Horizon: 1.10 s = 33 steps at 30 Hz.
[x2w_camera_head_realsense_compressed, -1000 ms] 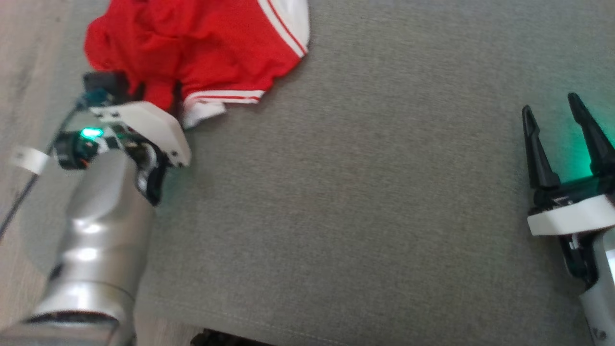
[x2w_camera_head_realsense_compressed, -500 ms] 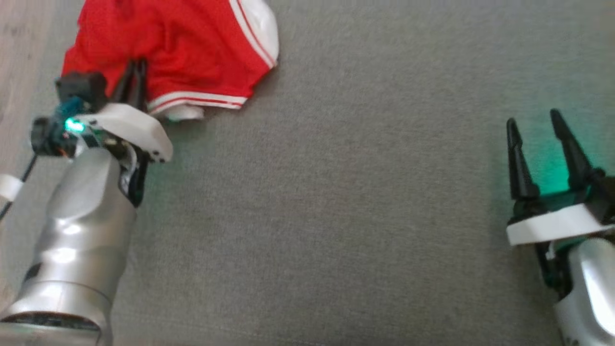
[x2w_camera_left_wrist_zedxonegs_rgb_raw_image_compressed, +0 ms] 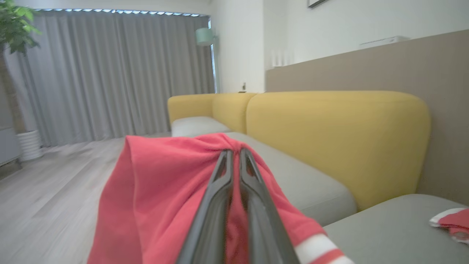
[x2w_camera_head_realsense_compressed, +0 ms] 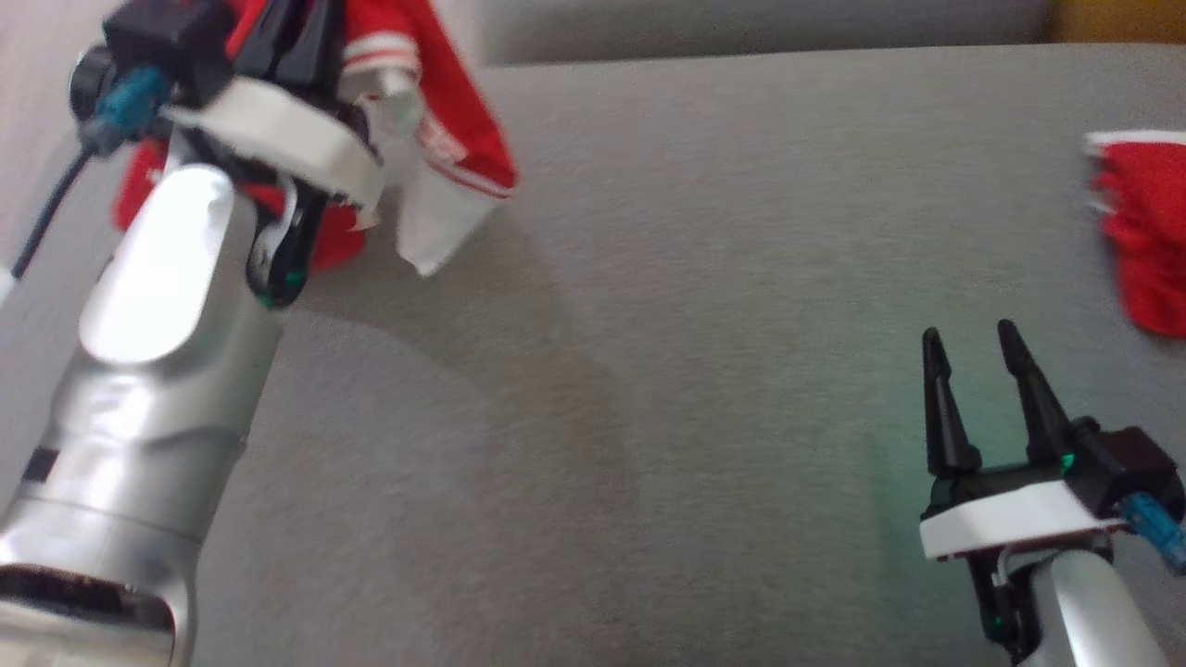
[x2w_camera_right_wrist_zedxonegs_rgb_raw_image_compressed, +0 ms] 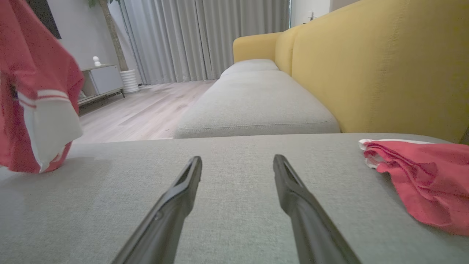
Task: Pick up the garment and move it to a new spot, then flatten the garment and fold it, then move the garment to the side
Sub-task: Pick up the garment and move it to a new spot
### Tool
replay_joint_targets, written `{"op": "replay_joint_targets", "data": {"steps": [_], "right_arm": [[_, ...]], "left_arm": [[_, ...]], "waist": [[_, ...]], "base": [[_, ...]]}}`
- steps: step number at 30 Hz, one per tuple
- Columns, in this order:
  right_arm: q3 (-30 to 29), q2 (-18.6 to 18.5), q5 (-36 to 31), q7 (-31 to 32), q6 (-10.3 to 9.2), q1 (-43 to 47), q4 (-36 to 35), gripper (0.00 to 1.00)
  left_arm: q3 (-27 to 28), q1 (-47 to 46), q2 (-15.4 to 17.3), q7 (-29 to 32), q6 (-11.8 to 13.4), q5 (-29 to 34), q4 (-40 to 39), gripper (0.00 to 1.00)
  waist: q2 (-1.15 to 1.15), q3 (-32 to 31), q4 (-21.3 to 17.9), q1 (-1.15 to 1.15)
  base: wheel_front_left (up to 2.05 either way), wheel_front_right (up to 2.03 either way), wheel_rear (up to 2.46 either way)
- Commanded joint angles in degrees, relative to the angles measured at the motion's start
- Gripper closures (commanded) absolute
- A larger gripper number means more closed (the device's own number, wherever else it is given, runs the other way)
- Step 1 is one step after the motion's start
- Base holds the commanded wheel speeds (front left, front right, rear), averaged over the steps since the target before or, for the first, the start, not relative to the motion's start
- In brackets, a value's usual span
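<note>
Here, the left gripper (x2w_camera_left_wrist_zedxonegs_rgb_raw_image_compressed: 234,152), fingers pinched shut on the red garment (x2w_camera_left_wrist_zedxonegs_rgb_raw_image_compressed: 165,176), holds it hanging over the left end of the grey seat cushion (x2w_camera_head_realsense_compressed: 667,352). The right gripper (x2w_camera_head_realsense_compressed: 968,338) rests spread and empty. Pickup appears done; placing, flattening, folding and setting aside are not yet done.

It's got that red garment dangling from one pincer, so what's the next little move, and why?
Probably carry it rightward, over the bare middle of the grey cushion. The left pincer is shut on the red garment, which hangs bunched by the cushion's left edge; the right pincer is open, and a second red piece lies far right.
</note>
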Motion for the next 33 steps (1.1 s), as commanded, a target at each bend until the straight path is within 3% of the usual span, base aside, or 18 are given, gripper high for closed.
{"op": "replay_joint_targets", "data": {"steps": [1,9,13,18,19,20,21,24,26,33], "right_arm": [[1.38,0.32,-0.01,-0.21,0.37,-0.32,-2.06,0.0],[2.56,2.0,0.42,-0.21,0.37,0.23,-2.81,0.0],[2.75,2.5,0.54,-0.21,0.37,-0.21,-3.82,0.0],[4.37,3.01,1.06,-0.21,0.37,-1.36,-4.77,0.0],[4.95,3.06,1.22,-0.21,0.37,-1.69,-4.79,0.0],[5.58,3.11,1.4,-0.21,0.37,-2.0,-4.71,0.0],[6.26,3.14,1.63,-0.21,0.37,-2.27,-4.62,0.0],[7.46,3.18,2.29,-0.21,0.37,-2.72,-4.46,0.0],[8.57,3.2,3.26,-0.21,0.37,-2.67,-3.83,0.0],[6.81,3.21,3.05,-0.21,0.37,-0.37,-1.71,0.0]], "left_arm": [[0.76,-4.55,2.39,0.94,0.09,-0.92,-3.85,1.0],[-1.51,-7.81,0.09,3.43,0.13,-2.78,-7.82,1.0],[-3.3,-6.5,-2.1,3.1,0.12,-3.48,-4.85,1.0],[-7.13,-1.05,-4.18,-1.93,0.11,-3.25,1.49,1.0],[-8.0,0.27,-4.33,-3.47,0.1,-2.85,3.17,0.75],[-8.27,1.67,-4.57,-4.8,0.11,-2.77,5.13,0.29],[-8.41,3.08,-4.87,-5.8,0.14,-2.75,7.1,0.0],[-8.29,5.7,-5.45,-7.47,0.64,-2.51,10.09,0.0],[-6.49,9.84,-6.64,-8.4,2.46,-2.26,10.95,0.0],[5.31,27.43,-8.91,-8.48,7.88,4.77,-8.48,0.0]], "waist": [[0.0,-4.61,-6.75,0.02],[0.0,-4.78,-15.94,0.02],[0.0,-3.2,-18.65,0.02],[0.0,-0.02,-19.99,0.02],[0.0,0.56,-20.02,0.02],[0.0,1.02,-19.99,0.02],[0.0,1.42,-19.91,0.02],[0.0,1.93,-19.53,0.02],[0.0,1.69,-17.79,0.02],[0.0,-2.1,-10.7,0.02]], "base": [[0.0,0.0,0.0],[0.0,0.0,0.0],[0.0,0.0,0.0],[0.0,0.0,0.0],[0.0,0.0,0.0],[0.0,0.0,0.0],[0.0,0.0,0.0],[0.0,0.0,0.0],[0.0,0.0,0.0],[0.0,0.0,0.0]]}}
